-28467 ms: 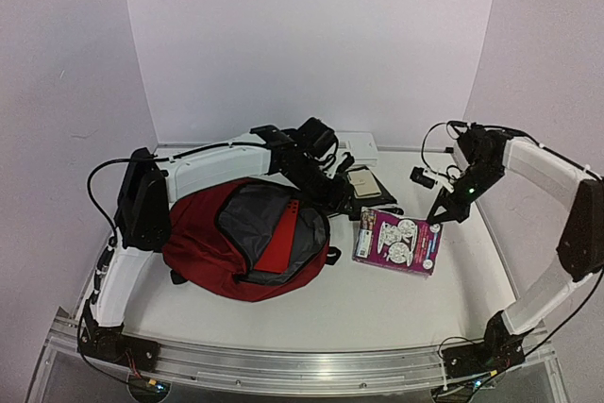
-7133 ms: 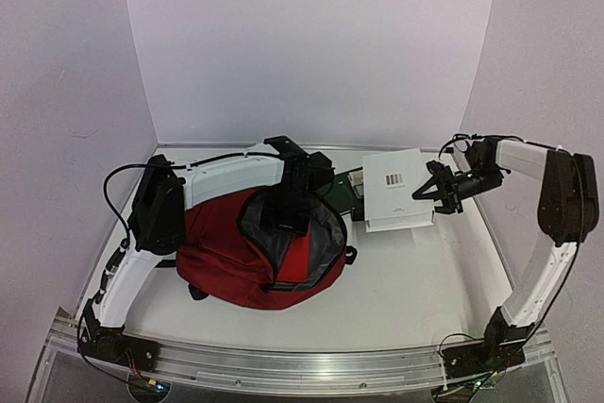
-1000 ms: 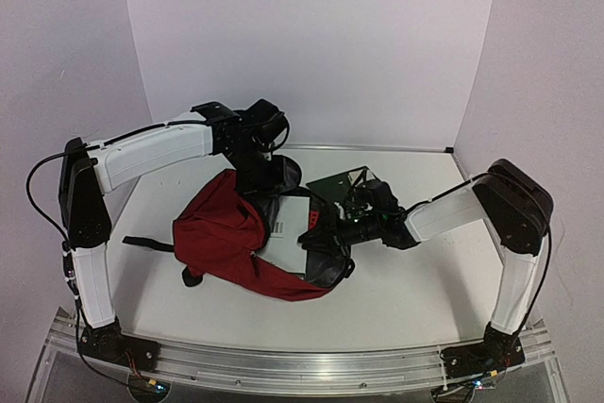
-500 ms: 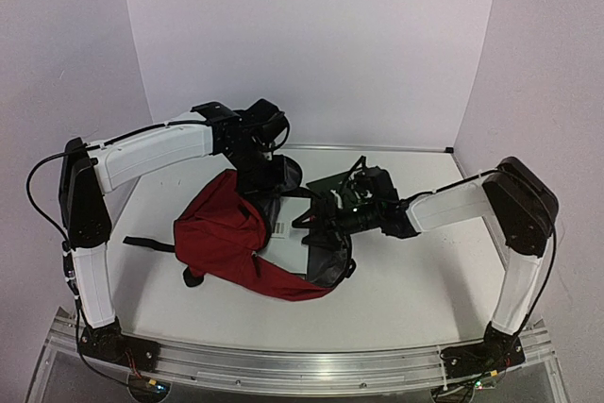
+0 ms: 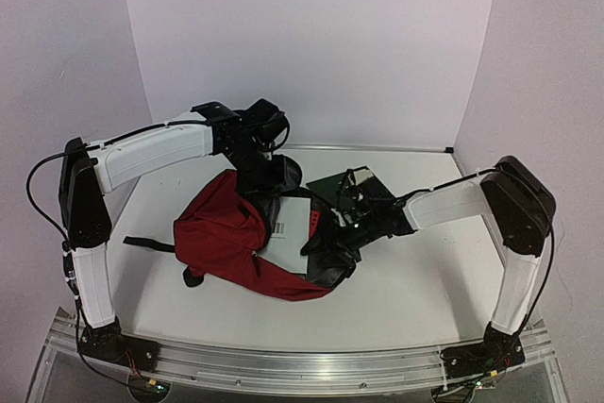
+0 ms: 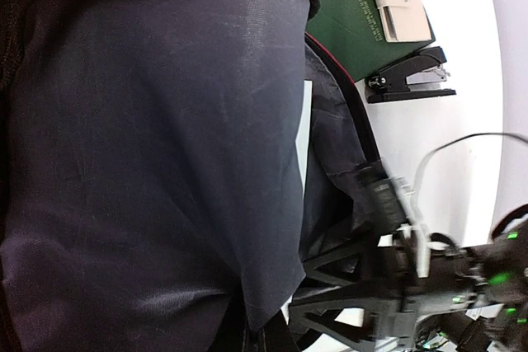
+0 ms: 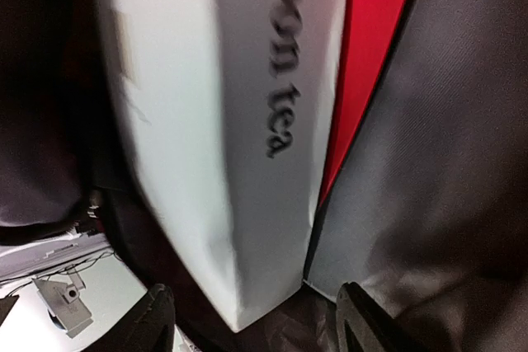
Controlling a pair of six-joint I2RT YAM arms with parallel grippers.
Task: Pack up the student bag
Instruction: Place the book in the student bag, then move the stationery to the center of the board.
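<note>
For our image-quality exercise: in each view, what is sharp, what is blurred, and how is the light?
Top external: evenly lit, student bag sharp. Left wrist: grey lining dim, stapler sharp, right arm blurred. Right wrist: white box too close, lettering soft.

A white surface (image 5: pixel 425 280) is enclosed by three plain pale walls: a back wall (image 5: pixel 311 44), a left wall (image 5: pixel 57 44) and a right wall (image 5: pixel 557 63). Its near edge is bordered by a metal rail (image 5: pixel 302 365). Everything is lit evenly, with soft shadows.
</note>
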